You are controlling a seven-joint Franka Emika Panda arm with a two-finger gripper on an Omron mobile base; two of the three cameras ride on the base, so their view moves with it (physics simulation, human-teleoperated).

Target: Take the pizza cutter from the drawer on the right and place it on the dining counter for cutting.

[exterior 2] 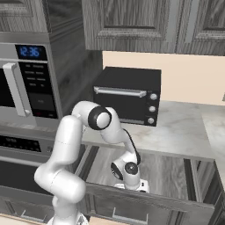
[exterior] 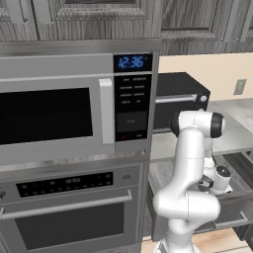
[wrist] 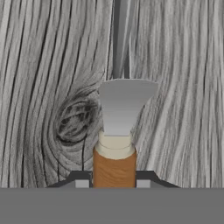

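Observation:
In the hand view the pizza cutter lies on the grey wood-grain floor of the drawer. Its brown wooden handle sits between my two dark fingertips. The silver fork and the thin wheel blade, seen edge-on, point away from the hand. My gripper is shut on the handle. From the base views, the arm bends down into the open drawer, with the hand low inside it behind the drawer front. The dining counter is out of view.
A black toaster oven stands on the light grey worktop just above the drawer. To the left are the microwave and the wall oven. Grey upper cabinets hang overhead.

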